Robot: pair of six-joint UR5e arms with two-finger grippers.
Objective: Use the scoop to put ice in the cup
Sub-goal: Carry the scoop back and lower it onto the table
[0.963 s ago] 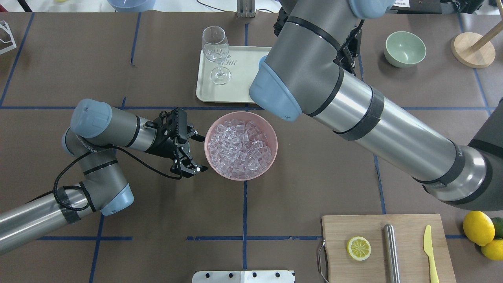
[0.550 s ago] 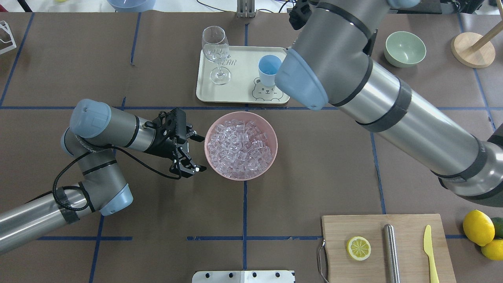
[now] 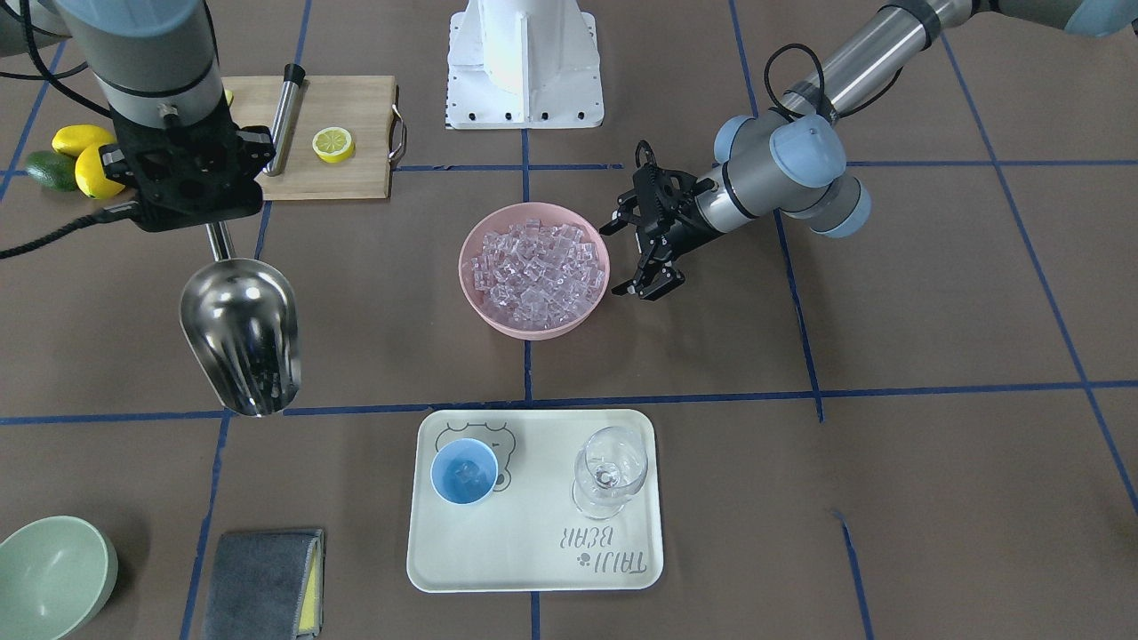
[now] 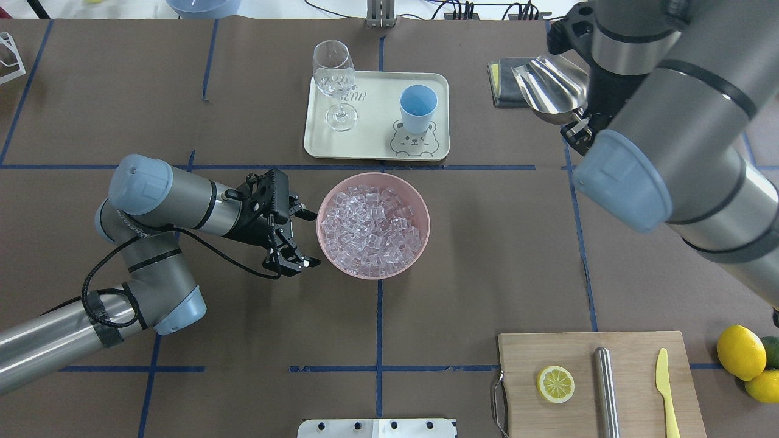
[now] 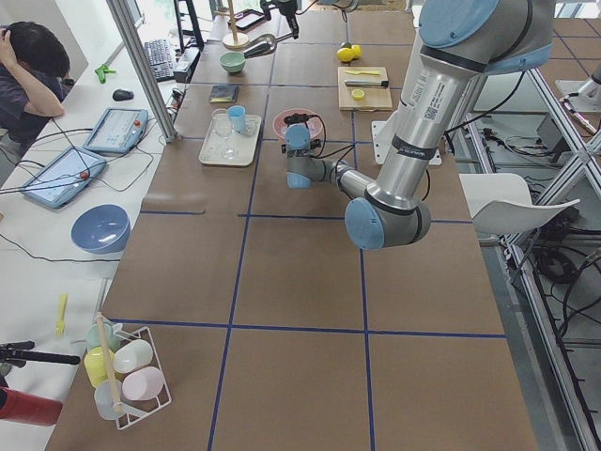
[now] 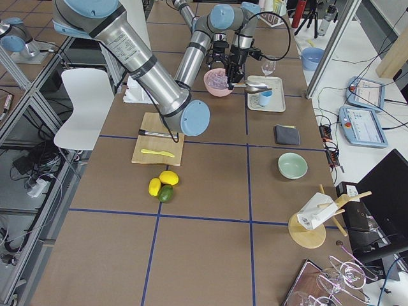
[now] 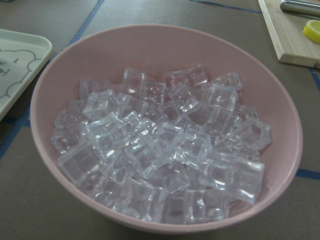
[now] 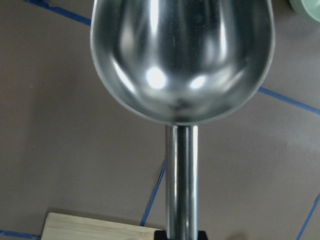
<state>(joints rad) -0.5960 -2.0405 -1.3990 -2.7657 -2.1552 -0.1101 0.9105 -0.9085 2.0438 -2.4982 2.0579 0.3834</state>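
Hovering scoop (image 3: 240,342) off tray (image 3: 533,569) edge, seemingly clamped in right hand (image 3: 211,224), cup (image 3: 464,471) apart.

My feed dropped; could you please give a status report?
Right hand shut on empty scoop, clear of tray. Left hand open beside bowl of ice. Cup seems to hold some ice. Path clear.

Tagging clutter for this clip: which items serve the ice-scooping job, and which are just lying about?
Job: scoop, ice, pink bowl, cup.
Lying about: wine glass, green bowl, cutting board, lemons, grey cloth.
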